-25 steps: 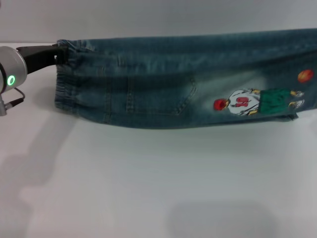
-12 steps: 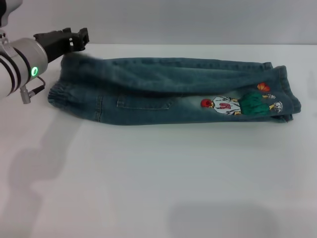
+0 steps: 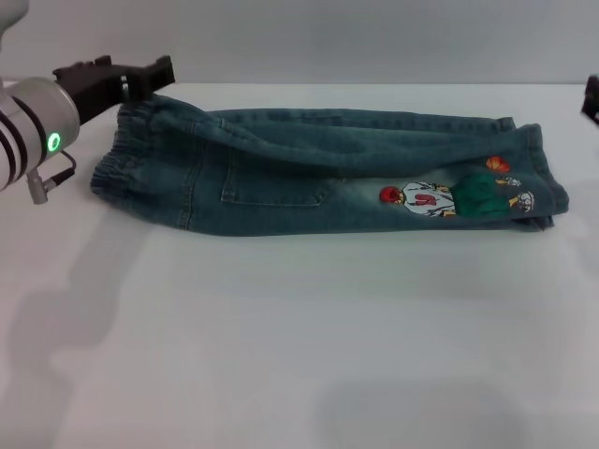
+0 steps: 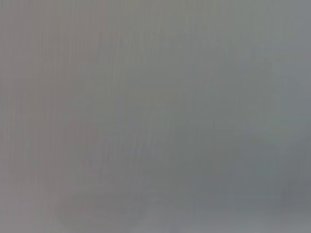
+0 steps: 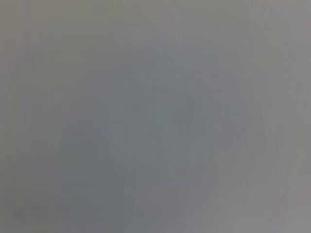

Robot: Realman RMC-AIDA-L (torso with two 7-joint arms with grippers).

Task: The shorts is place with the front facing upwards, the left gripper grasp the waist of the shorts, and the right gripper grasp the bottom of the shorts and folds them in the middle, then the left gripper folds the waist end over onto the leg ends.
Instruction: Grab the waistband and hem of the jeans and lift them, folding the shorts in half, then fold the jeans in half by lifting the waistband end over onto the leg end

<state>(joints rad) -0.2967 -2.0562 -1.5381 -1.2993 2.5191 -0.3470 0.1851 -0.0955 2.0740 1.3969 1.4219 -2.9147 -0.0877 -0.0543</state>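
Currently, I see the blue-green denim shorts [image 3: 328,173] lying lengthwise, puckered waistband [image 3: 126,154] touching the black two-fingered left gripper [image 3: 140,77], which is open, hems far opposite.

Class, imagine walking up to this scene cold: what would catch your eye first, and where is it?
The shorts, folded lengthwise, stretch across the white table, with a bright cartoon print near the leg hems on the robot's right. At the far left, the left gripper sits by the waistband.

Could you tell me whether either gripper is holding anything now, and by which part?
It cannot be told: the left gripper sits open at the shorts' waist.
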